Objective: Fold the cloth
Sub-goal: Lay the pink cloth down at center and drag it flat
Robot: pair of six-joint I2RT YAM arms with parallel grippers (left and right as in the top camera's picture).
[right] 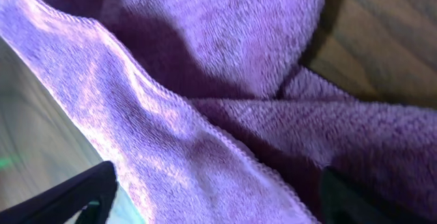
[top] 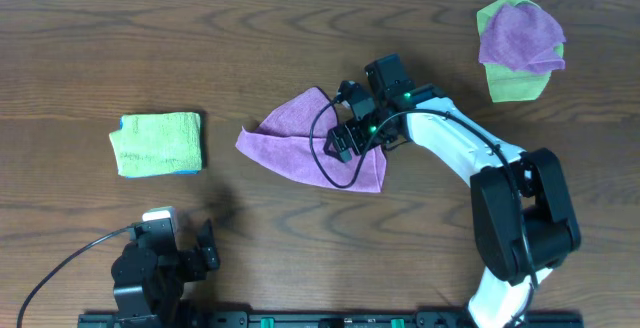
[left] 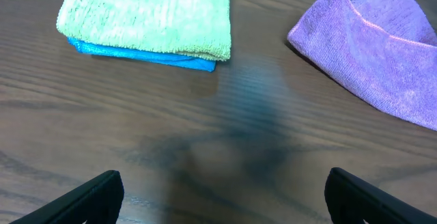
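You have the purple microfibre cloth (top: 290, 143) lying near the middle of the dark wooden counter (top: 300, 38), in a rough triangle and not yet folded flat. Your right hand (top: 342, 146) sits over the cloth's right part. In the right wrist view its fingers (right: 75, 197) stand wide apart with rumpled purple fabric filling the space between them, so this hand is spread and has not closed on the cloth. A hemmed edge runs diagonally across that view.

Your left hand (top: 207, 250) hovers at the near left of the counter, well apart from the cloth. Its fingers (left: 89, 195) are spread too, with nothing between them.

A folded green terry cloth (top: 158, 144) lies to the left on a blue layer (left: 147, 54). A bunched purple-and-green pile of cloths (top: 518, 46) sits at the far right.
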